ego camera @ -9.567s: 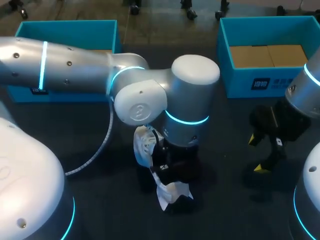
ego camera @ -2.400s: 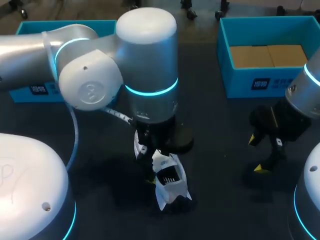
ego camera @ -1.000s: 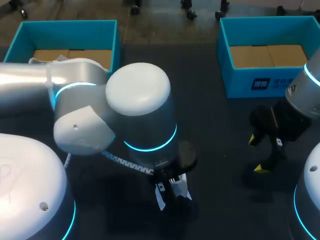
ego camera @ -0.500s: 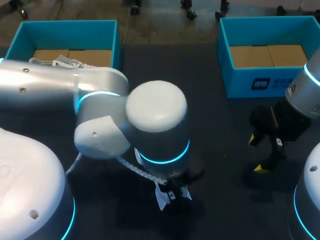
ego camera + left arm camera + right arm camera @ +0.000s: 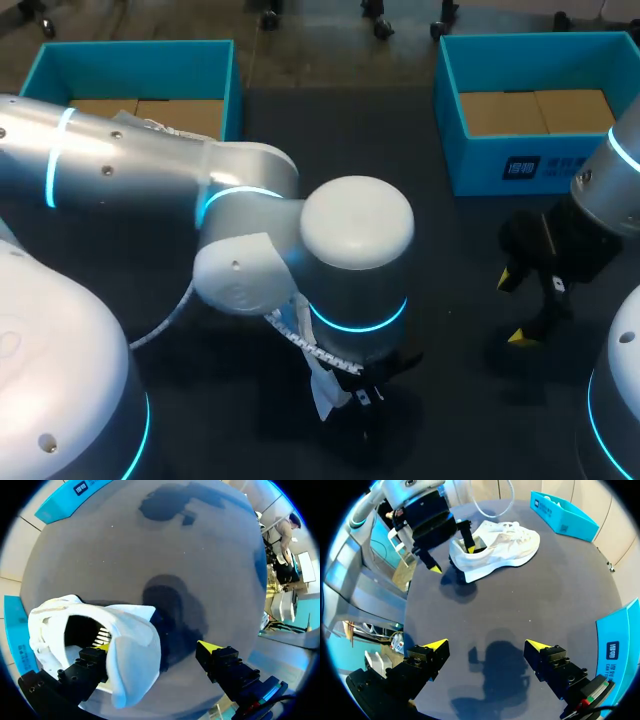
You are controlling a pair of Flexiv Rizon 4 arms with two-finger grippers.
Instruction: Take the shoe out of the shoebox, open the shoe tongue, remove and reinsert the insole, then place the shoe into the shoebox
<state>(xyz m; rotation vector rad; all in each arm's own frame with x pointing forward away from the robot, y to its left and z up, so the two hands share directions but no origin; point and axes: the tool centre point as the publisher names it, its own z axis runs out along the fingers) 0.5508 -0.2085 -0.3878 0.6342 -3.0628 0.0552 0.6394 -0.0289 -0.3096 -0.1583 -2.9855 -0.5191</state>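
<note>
A white sneaker (image 5: 502, 542) lies on its sole on the dark table, outside the boxes. My left gripper (image 5: 156, 647) is open at the shoe's heel: one yellow-tipped finger (image 5: 102, 647) reaches into the shoe (image 5: 130, 635) opening, the other stands outside over bare table. From the head view my left arm's wrist (image 5: 355, 250) covers the shoe (image 5: 322, 392), of which only a white sliver shows. My right gripper (image 5: 525, 305) hangs open over the table at the right, well away from the shoe, with nothing between its fingers (image 5: 437, 644).
A blue shoebox (image 5: 135, 60) at the back left holds cardboard and another white shoe (image 5: 150, 126). A second blue box (image 5: 540, 45) with a cardboard bottom stands at the back right. Dark table lies between my two grippers.
My left arm's wrist has swung right and toward the front, staying over the shoe and covering a bit less of it. The right arm has not moved.
</note>
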